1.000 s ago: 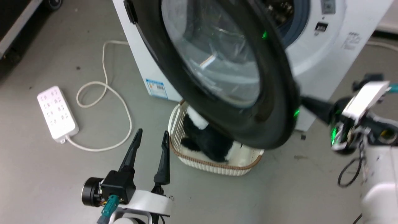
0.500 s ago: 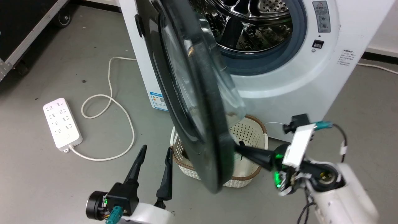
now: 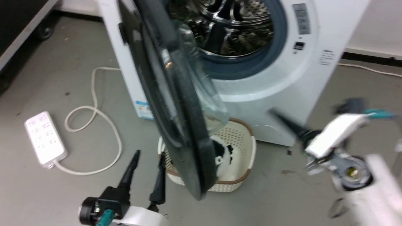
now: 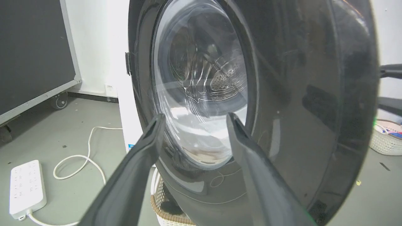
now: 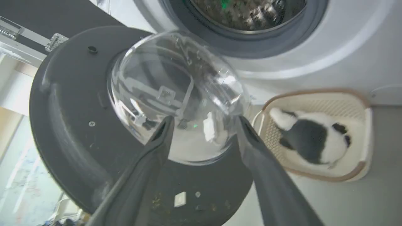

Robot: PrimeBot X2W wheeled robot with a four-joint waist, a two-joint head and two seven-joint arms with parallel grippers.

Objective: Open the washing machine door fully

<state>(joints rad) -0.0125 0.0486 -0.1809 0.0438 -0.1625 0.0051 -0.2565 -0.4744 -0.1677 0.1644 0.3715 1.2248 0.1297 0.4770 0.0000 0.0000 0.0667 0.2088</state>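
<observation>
The washing machine door [image 3: 176,103], a glossy black frame around a bulging clear glass bowl, stands swung out from the white machine [image 3: 282,78], nearly edge-on to the head view. The steel drum opening [image 3: 226,28] is uncovered. My right gripper [image 3: 279,117] is blurred, right of the door and apart from it. In the right wrist view the right gripper [image 5: 204,121] is open, its fingers facing the door's inner side and glass bowl [image 5: 176,94]. My left gripper [image 3: 149,155] is open and empty, low beside the door's outer face [image 4: 298,94].
A cream basket [image 3: 243,147] holding a black-and-white plush toy [image 3: 220,153] sits on the floor under the door. A white power strip [image 3: 44,138] and its looped cable [image 3: 94,116] lie to the left. A black wheeled case [image 4: 34,53] stands at the far left.
The door has swung further out from the machine. My right gripper was shut, pushing against the door's lower rim; it has come away, opened and drawn back to the right. The head camera has shifted.
</observation>
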